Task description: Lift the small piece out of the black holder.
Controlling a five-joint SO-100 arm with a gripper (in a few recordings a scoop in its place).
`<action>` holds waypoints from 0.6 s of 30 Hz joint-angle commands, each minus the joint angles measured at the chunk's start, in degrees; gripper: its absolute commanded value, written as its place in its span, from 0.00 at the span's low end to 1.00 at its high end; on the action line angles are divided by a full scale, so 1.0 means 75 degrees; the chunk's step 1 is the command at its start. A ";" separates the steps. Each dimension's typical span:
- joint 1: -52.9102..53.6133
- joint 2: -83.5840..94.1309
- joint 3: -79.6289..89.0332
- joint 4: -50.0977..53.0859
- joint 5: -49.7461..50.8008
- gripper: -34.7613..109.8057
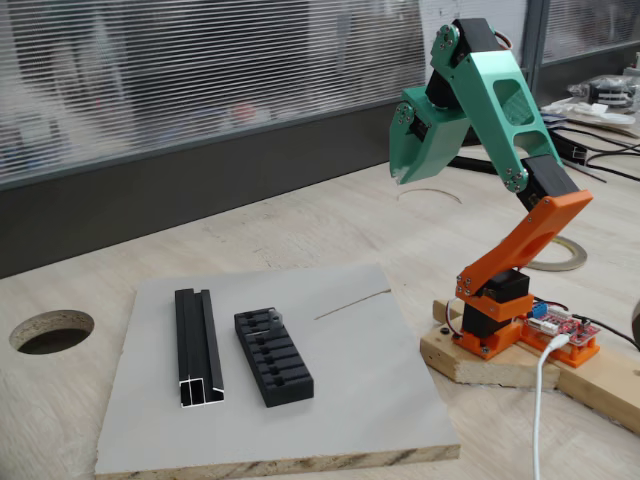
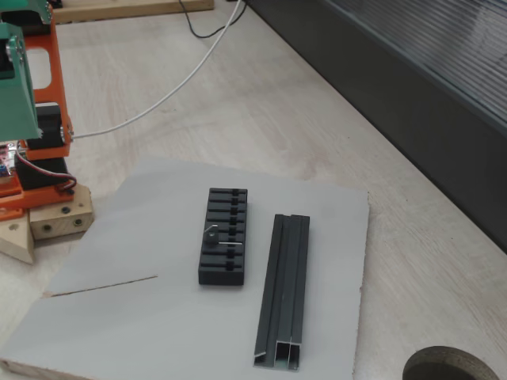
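The black holder [image 1: 273, 356] [image 2: 224, 235] lies on a grey board, its row of cross slots facing up. The small piece [image 2: 211, 232], a tiny silver-grey metal bit, sits in a slot near the middle of the holder's right side in a fixed view. My teal gripper [image 1: 400, 176] hangs high above the table, far to the right of and behind the holder. It points down, its fingers are together, and nothing is held.
A longer black channel rail [image 1: 198, 347] [image 2: 283, 289] lies beside the holder on the grey board [image 1: 350, 400] [image 2: 142, 332]. A round hole [image 1: 50, 330] is cut in the wooden table. The arm's orange base [image 1: 500, 320] stands on a wood block with cables. A metal ring [image 1: 556, 258] lies behind it.
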 commanded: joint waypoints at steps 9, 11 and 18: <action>0.0070 0.0082 0.0129 0.0199 0.0117 0.29; 0.0070 0.0082 0.0129 0.0199 0.0117 0.29; 0.0141 0.0082 0.0129 0.0176 0.0070 0.29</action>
